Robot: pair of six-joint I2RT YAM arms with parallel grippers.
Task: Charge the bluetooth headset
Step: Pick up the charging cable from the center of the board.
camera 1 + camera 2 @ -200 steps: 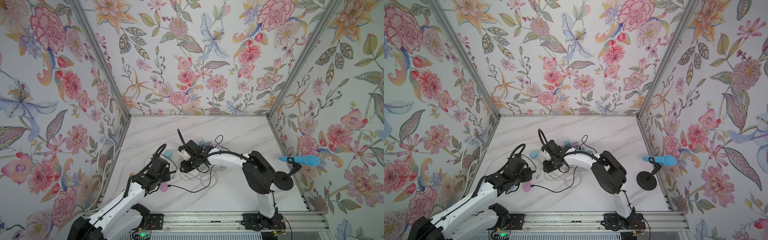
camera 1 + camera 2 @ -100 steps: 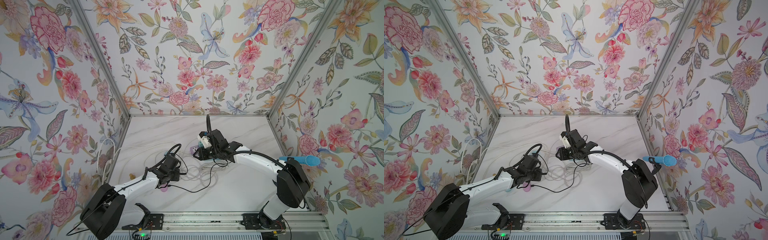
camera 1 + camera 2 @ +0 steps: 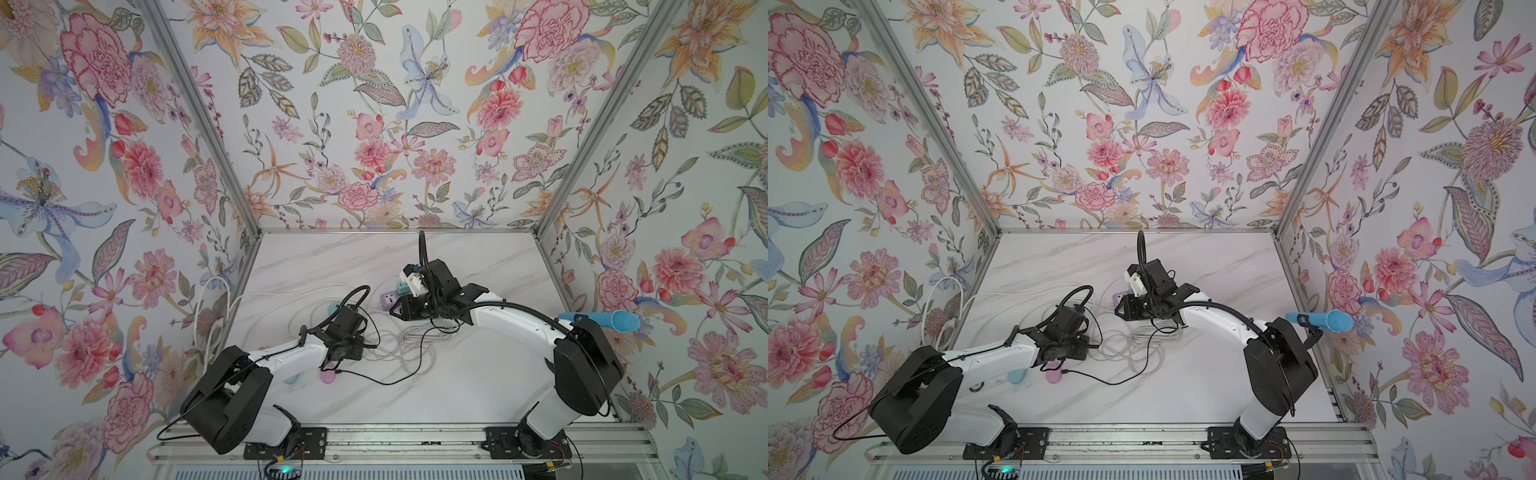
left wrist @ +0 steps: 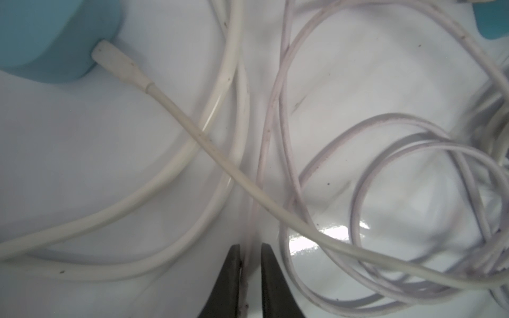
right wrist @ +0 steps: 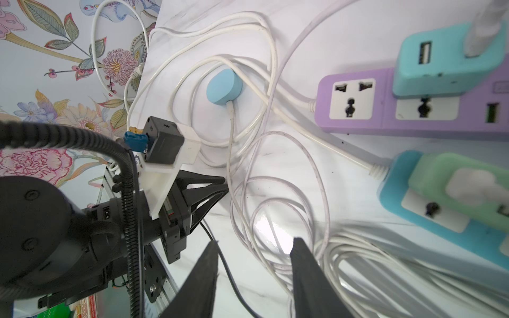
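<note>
A light-blue rounded case (image 5: 224,86), which I take for the bluetooth headset, lies on the marble table (image 3: 478,374) with a white plug (image 4: 121,66) in its side; it also shows in a top view (image 3: 333,307). My left gripper (image 4: 250,264) is down among loose cables, its jaws shut on a thin pinkish-white cable (image 4: 264,143) a short way from the case. My right gripper (image 5: 256,241) hovers open over a cable coil (image 5: 371,275), holding nothing. It sits just in front of the purple power strip (image 5: 385,110).
A teal USB adapter (image 5: 446,63) is plugged into the purple strip. Beside it lies a teal strip (image 5: 440,214) carrying a green adapter (image 5: 462,181). A pink case (image 3: 327,376) with a black cable and another pale-blue case (image 3: 291,378) lie near the left arm. A blue microphone (image 3: 602,321) stands at the right wall.
The left arm reached forward and lower into the cables and its jaws closed onto the thin cable. The right arm swung its elbow out right, its gripper rising and moving well to the right, opening unchanged.
</note>
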